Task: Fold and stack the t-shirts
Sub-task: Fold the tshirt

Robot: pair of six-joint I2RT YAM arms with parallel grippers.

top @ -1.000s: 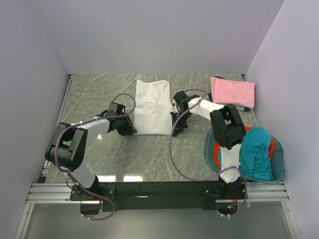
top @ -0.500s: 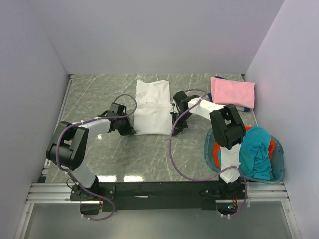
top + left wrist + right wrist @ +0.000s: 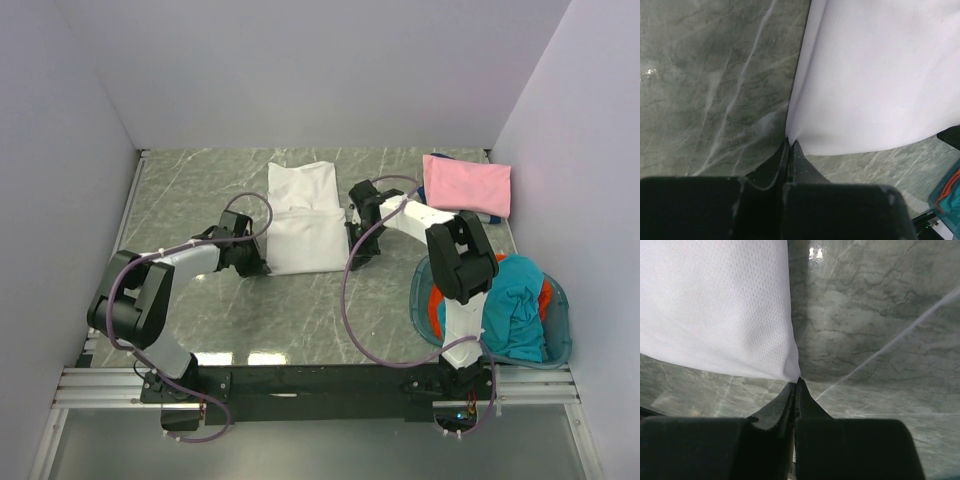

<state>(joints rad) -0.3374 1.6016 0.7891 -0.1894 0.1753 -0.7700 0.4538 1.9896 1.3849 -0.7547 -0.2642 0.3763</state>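
Top view, count: five t-shirts, two grippers, one basket.
Top view, shirts: the white t-shirt point(image 3: 305, 215) lies folded at the centre of the table point(image 3: 200, 180). The pink t-shirt point(image 3: 467, 185) lies folded at upper right, over a dark blue one. The teal t-shirt point(image 3: 515, 305) is heaped in the basket point(image 3: 562, 338) at lower right, over the orange-red t-shirt point(image 3: 436, 312).
Top view, grippers: the left gripper point(image 3: 262, 264) is at the white t-shirt's lower left corner and the right gripper point(image 3: 351, 258) is at its lower right corner.
Left wrist view, count: three shirts, one gripper.
Left wrist view, shirts: the white t-shirt point(image 3: 880, 75) fills the upper right, its corner coming down to the fingertips. The teal and orange-red t-shirts show at the lower right edge.
Left wrist view, gripper: the left gripper point(image 3: 789, 143) has its jaws together, pinching that corner.
Right wrist view, count: one shirt, one gripper.
Right wrist view, shirt: the white t-shirt point(image 3: 715, 305) fills the upper left, its corner pointing down at the tips.
Right wrist view, gripper: the right gripper point(image 3: 797, 381) has its jaws pressed together on that corner.
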